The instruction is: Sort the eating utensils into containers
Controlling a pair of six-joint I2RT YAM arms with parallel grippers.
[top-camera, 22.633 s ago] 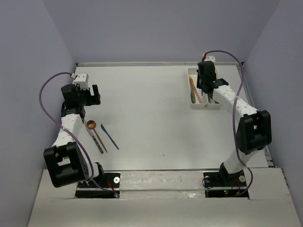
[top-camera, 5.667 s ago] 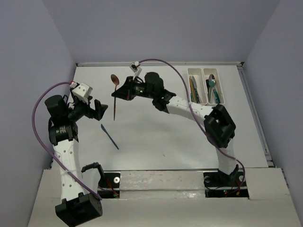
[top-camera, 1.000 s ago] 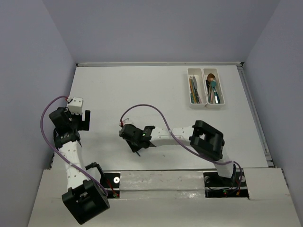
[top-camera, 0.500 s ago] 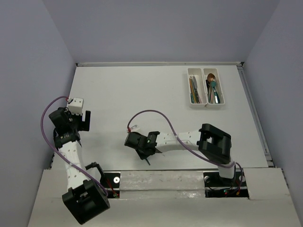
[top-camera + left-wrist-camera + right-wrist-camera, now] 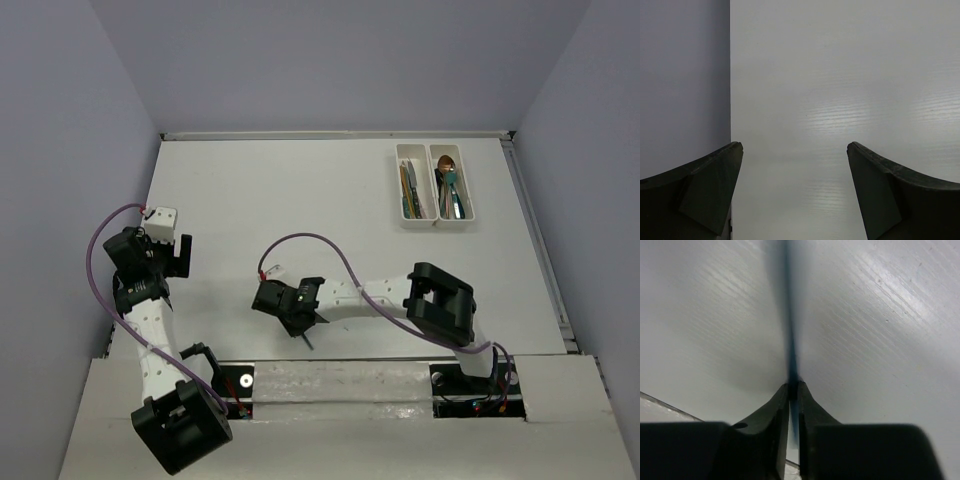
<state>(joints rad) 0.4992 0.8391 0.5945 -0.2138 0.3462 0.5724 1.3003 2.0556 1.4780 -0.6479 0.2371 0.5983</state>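
**Two arms, two trays, one blue knife between fingers**

1. Table (image 5: 330,200): white, walled on three sides.
2. Right arm (image 5: 370,295): stretched low along the near edge towards the left. Its right gripper (image 5: 793,386) is near the table's middle front.
3. Left arm (image 5: 140,300): folded up at the left edge. The left gripper (image 5: 795,150) hangs over bare table beside the wall, its fingers (image 5: 715,185) spread wide with nothing between them.
4. Containers (image 5: 436,226): two narrow white trays joined side by side at the far right of the table, well apart from both grippers.
5. Sorted utensils (image 5: 447,185): lying lengthwise in both trays. A copper spoon bowl (image 5: 445,161) shows at the far end of the right tray, and the other pieces are too small to list.
6. Blue knife (image 5: 788,330): a thin blade seen edge-on, pinched between the right gripper's nearly closed fingers and running straight out past their tips. In the top view one dark end pokes out towards the near edge. Whether it touches the table cannot be told.
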